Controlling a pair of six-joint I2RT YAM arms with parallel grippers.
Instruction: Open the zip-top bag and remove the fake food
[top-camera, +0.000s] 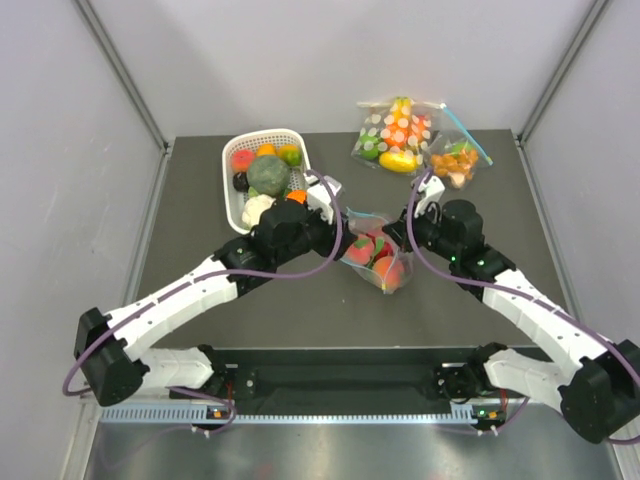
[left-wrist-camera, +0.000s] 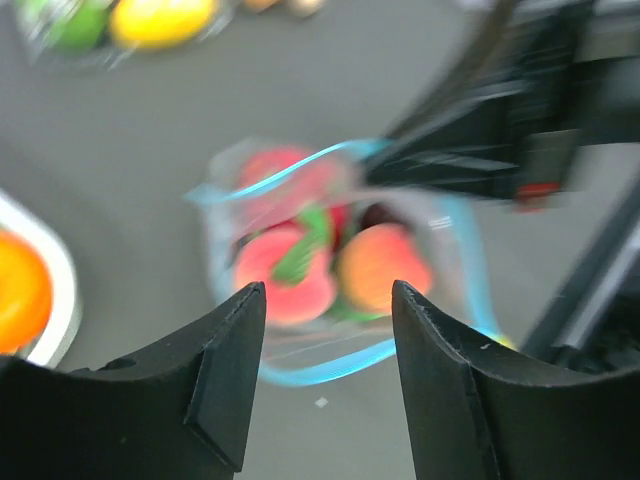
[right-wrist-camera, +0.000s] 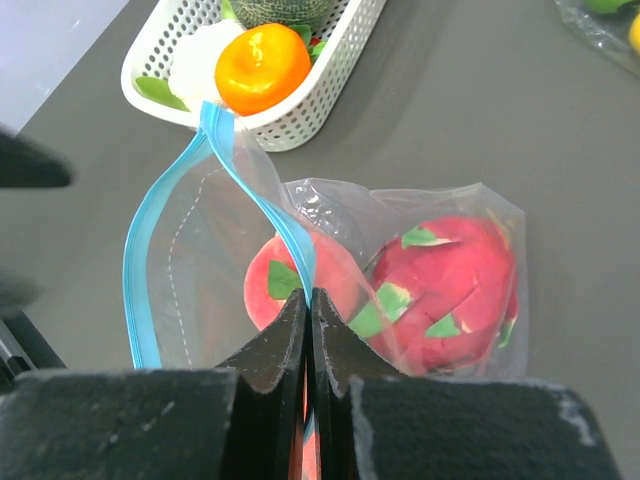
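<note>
Right claw (right-wrist-camera: 308, 300) is pressed together, pinching one lip of the bag (right-wrist-camera: 215, 250) at its teal strip (right-wrist-camera: 132, 290). Left claw (left-wrist-camera: 328, 290) stands spread, with nothing between its black fingers, just short of the bag's mouth.

The bag lies mid-counter (top-camera: 190, 220) between the two claws. It is clear, crinkly film, and its strip is pulled into an open loop. The mouth gapes toward the left claw. From above, its long axis slants, with the mouth end toward the basket (top-camera: 228, 190) and the closed end toward the near right. Inside it, crowded together, are smooth plastic fruits. One is a pink-red dragon fruit (right-wrist-camera: 450, 280) with green flaps, at the closed end. Another is a rounder red one (right-wrist-camera: 275, 280) with a green leaf, beside the pinched lip. The third is an orange-pink peach (left-wrist-camera: 380, 265). The left wrist view is blurred, so finer detail is lost.

Beyond the bag, the white basket is perforated plastic, oblong with rounded corners. It holds an orange (right-wrist-camera: 262, 68), a white cauliflower (right-wrist-camera: 205, 60), a green melon (top-camera: 268, 173) and a few smaller pieces.

At the counter's back edge lies a dotted bag (top-camera: 395, 135) with green, yellow and orange things in it. Touching its right side is a small bag (top-camera: 455, 160) of orange bits.
</note>
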